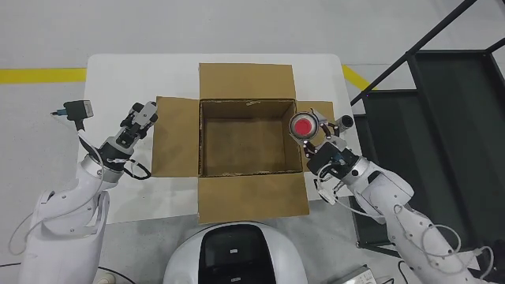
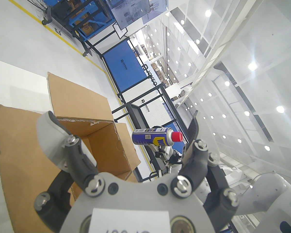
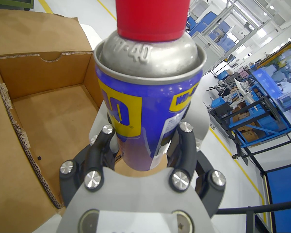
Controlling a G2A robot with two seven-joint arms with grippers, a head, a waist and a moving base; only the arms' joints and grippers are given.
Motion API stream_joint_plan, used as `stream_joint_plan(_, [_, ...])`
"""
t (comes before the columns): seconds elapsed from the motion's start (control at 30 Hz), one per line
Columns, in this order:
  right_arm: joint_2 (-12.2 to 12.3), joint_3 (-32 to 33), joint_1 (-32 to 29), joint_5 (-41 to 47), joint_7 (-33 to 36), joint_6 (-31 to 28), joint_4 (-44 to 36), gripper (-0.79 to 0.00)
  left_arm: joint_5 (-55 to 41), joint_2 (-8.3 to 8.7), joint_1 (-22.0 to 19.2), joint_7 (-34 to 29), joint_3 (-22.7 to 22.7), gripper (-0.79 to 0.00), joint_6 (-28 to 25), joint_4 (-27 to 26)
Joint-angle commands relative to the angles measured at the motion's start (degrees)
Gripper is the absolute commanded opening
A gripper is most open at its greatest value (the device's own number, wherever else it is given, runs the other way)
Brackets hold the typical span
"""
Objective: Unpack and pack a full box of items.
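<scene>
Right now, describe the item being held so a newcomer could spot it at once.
On the white table sits an open cardboard box. Above its right edge, the right arm's fingers hold a spray can. It is blue and yellow with a red cap.

The rig I drive: left arm (image 1: 79, 197) and right arm (image 1: 390, 201) in glossy white shells, mostly white cables looping at the wrists. The left gripper (image 1: 147, 112) and right gripper (image 3: 146, 132) share black finger links studded with silver screws, pale grey fingertips (image 2: 47, 127) and a grey plate bearing a white label. The head (image 1: 233, 252) is white, black-faced.
</scene>
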Motion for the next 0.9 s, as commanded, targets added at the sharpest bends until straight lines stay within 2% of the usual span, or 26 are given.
stream_joint_plan(0.0, [0.0,0.0,0.0,0.0,0.0,0.0,0.0,-0.785,0.0,0.00,0.0,0.0,0.0,0.000,0.0,0.0])
stream_joint_plan(0.33, [0.0,0.0,0.0,0.0,0.0,0.0,0.0,-0.785,0.0,0.00,0.0,0.0,0.0,0.000,0.0,0.0])
stream_joint_plan(0.4, [0.0,-0.6,1.1,-1.0,1.5,-1.6,-1.1,-0.785,0.0,0.00,0.0,0.0,0.0,0.000,0.0,0.0])
stream_joint_plan(0.53, [-0.4,-5.0,6.4,-3.0,9.7,-8.3,-3.6,-0.785,0.0,0.00,0.0,0.0,0.0,0.000,0.0,0.0])
stream_joint_plan(0.6, [-0.7,-8.2,10.4,-5.6,16.2,-12.9,-3.7,-0.785,0.0,0.00,0.0,0.0,0.0,0.000,0.0,0.0])
stream_joint_plan(0.67, [-1.3,-11.9,14.2,-4.5,21.7,-15.9,-2.7,-0.785,0.0,0.00,0.0,0.0,0.0,0.000,0.0,0.0])
stream_joint_plan(0.87, [-3.4,-20.3,24.0,-3.7,36.6,-19.0,1.6,-0.785,0.0,0.00,0.0,0.0,0.0,0.000,0.0,0.0])
